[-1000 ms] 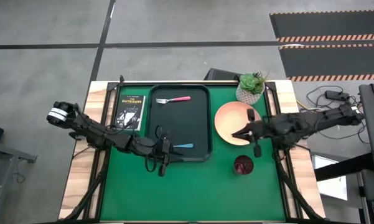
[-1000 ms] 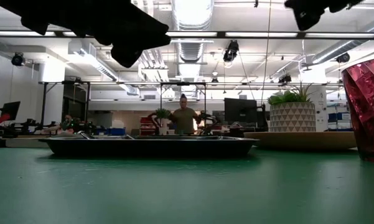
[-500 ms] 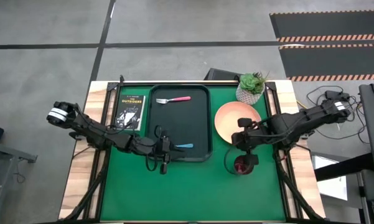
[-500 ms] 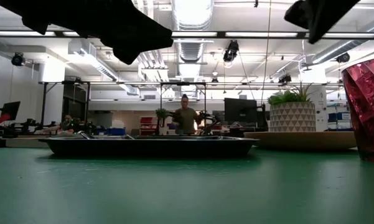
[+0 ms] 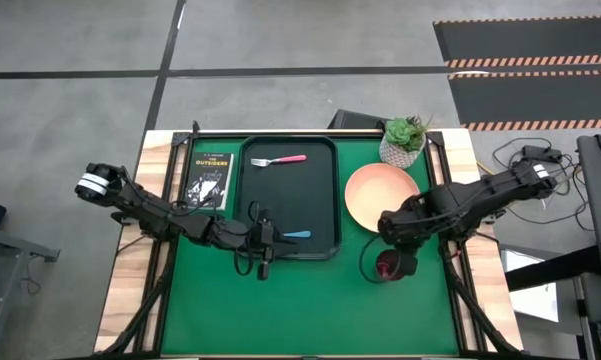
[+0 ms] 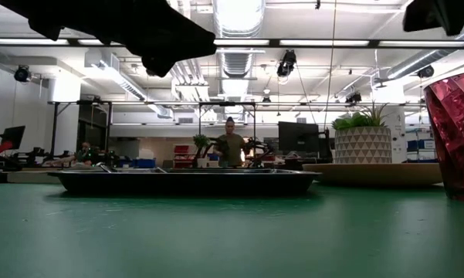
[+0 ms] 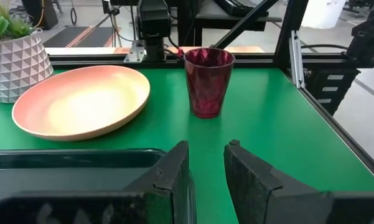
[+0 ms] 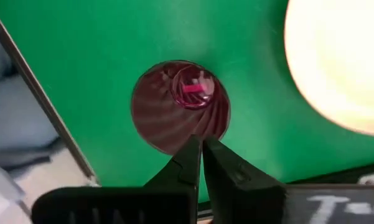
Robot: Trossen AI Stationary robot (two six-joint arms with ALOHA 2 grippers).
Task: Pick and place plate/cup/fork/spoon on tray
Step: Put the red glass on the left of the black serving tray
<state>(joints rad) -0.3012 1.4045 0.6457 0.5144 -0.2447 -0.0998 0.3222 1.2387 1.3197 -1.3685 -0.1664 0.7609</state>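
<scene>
Green table mat (image 5: 310, 300), open workshop w/ ceiling lights (image 6: 235, 14)

— What colours do you have on the table (image 5: 310, 300)?

— You have a green mat with pale wood at the side edges. Your tray (image 5: 288, 196) is black; the fork (image 5: 279, 160) in it has a pink handle and silver tines, the spoon (image 5: 294, 235) a light blue handle.

— And toward the right edge?

— Your plate (image 5: 375, 190) is peach-orange, paler at its centre. The cup (image 8: 180, 106) is dark red with a swirled, faceted pattern. The pot (image 7: 15, 65) is white with a triangle relief and holds a green plant (image 5: 407, 131). Your book (image 5: 209, 180) is dark with white lettering.
</scene>
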